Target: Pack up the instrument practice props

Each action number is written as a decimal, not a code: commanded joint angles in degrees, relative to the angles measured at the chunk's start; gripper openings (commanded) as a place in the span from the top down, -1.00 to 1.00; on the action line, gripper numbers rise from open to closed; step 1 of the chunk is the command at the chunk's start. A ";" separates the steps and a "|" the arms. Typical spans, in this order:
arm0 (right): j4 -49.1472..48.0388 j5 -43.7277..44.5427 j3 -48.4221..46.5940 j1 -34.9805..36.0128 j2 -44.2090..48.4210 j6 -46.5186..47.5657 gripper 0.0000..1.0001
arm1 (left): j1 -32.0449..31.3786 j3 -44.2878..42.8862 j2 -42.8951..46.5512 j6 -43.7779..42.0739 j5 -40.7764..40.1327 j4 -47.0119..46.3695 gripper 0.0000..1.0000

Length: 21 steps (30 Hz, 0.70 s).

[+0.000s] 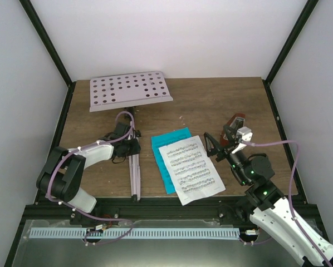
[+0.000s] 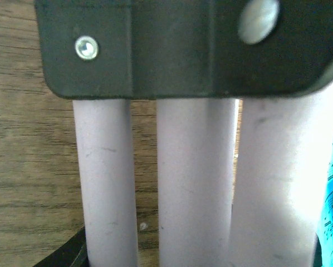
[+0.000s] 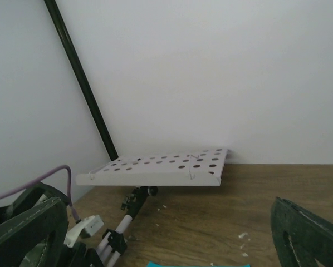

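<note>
My left claw (image 1: 130, 147) was clamped around the folded legs (image 2: 194, 183) of the pink music stand (image 1: 135, 178) — I judge, to keep them bundled for packing. The right claw (image 1: 223, 139) stood wide and empty. The stand lay on the table (image 1: 99, 125), its long axis near-to-far — the desk (image 1: 130, 90) toward the back wall.

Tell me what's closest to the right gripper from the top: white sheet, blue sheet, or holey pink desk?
1. White sheet, just left of the right gripper.
2. Cyan sheet, farther left.
3. Pink desk, far back left.
</note>
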<state>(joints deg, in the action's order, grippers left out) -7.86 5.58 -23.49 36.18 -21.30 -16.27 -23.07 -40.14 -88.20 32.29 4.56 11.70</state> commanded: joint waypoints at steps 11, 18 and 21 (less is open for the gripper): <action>2.70 3.20 1.42 0.17 1.34 0.57 -1.00 | -0.43 -2.33 -5.15 -0.57 -5.01 -11.01 0.10; 3.70 4.26 2.01 0.12 2.71 -0.49 -1.00 | -0.66 -2.89 -6.63 -0.51 -5.44 -10.39 -0.09; 4.46 4.97 2.06 0.11 3.73 -0.52 -1.00 | -0.75 -2.92 -6.42 -0.67 -5.00 -10.54 -0.17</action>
<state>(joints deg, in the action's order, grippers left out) -4.54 8.64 -21.54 36.18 -19.20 -16.36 -23.99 -43.18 -93.25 31.90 1.21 5.17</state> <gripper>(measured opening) 0.997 0.568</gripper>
